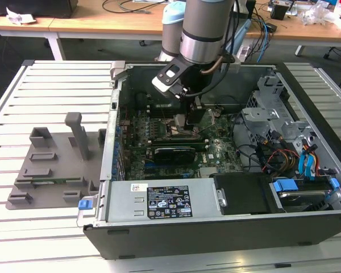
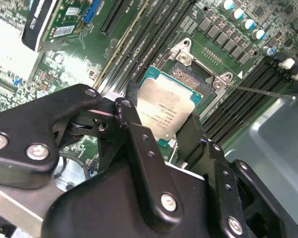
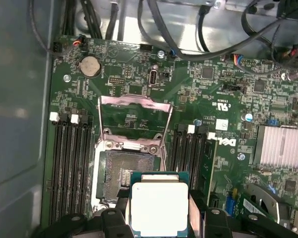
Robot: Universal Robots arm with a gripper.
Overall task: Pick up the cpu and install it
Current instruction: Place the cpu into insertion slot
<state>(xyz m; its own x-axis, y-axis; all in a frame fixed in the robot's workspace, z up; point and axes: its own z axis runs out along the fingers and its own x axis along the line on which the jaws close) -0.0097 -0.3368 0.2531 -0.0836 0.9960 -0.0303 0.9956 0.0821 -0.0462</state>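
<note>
The cpu [image 2: 165, 110] [image 3: 159, 206], a flat square chip with a silver top and green rim, is clamped between my gripper's black fingers [image 2: 131, 124]. My gripper [image 3: 159, 218] is shut on its two opposite edges. The chip hangs just above the open motherboard socket [image 3: 120, 173] [image 2: 191, 74], overlapping one side of it. The socket's metal load frame [image 3: 134, 119] stands flipped open beyond it. In the exterior view my gripper [image 1: 184, 122] reaches down into the open computer case [image 1: 216, 148], over the green motherboard.
Black memory slots [image 3: 69, 163] flank the socket on both sides. A grey holder tray [image 1: 51, 165] lies on the slatted table at the exterior view's left. Cables, a drive cage [image 1: 278, 119] and a power supply [image 1: 165, 202] crowd the case.
</note>
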